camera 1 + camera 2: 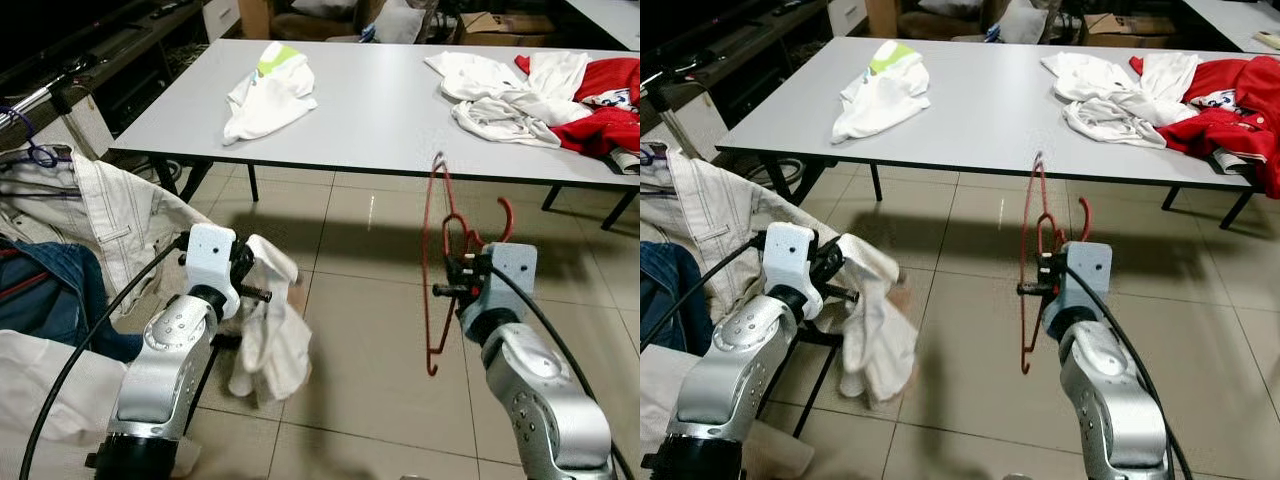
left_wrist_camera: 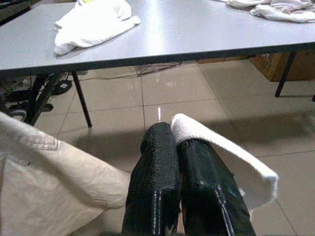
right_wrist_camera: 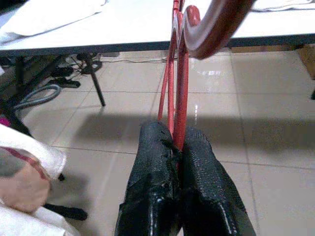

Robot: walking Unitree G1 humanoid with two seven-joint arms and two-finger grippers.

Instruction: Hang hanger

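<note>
- The hanger (image 1: 437,262) is a thin red one, seen nearly edge-on, so it reads as a tall narrow loop of wire-like bars with a curved hook at its top.
- It hangs in the air over the tiled floor (image 1: 370,350), on the right of the scene, just near of the grey table's (image 1: 400,110) front edge and not touching the table.
- Its lower end drops below the right gripper (image 3: 177,142); its upper end rises to about the table edge in the head views.
- In the right wrist view a thicker red curved piece arcs across above the thin bars.
- The right gripper has its two black fingers pressed together on the hanger's thin bars, which come up out of the seam between them.
- The left gripper (image 2: 177,147), on the left of the scene, has its fingers closed on a white garment (image 1: 270,335) that drapes over one finger and hangs down towards the floor.
- Just left of that arm, a cream jacket (image 1: 120,220) and a blue denim piece (image 1: 55,290) hang together.
- On the table lie a white garment with a green patch (image 1: 268,90) at far left and a heap of white and red clothes (image 1: 545,95) at far right.
</note>
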